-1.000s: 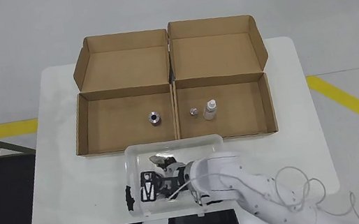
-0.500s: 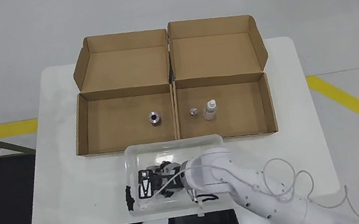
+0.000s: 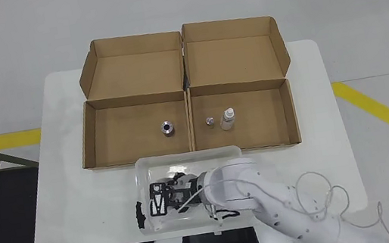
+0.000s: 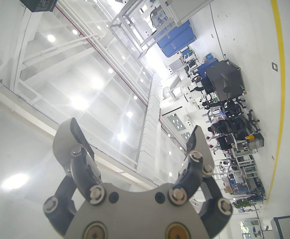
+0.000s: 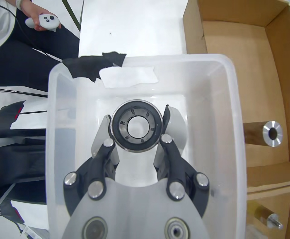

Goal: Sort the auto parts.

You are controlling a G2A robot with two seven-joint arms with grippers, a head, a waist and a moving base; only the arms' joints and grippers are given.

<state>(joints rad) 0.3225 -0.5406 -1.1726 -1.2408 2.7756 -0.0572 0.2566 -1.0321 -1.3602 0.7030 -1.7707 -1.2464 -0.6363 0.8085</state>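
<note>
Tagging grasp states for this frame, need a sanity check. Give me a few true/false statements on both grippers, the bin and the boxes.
1. The right gripper is shut on the black-and-silver ring bearing inside the clear plastic bin. True.
2. The left gripper grips a part. False: it is open and holds nothing.
3. The left-hand brown cardboard box holds one silver metal cylinder. True.
4. The right-hand brown cardboard box is empty. False: two small parts lie in it.
</note>
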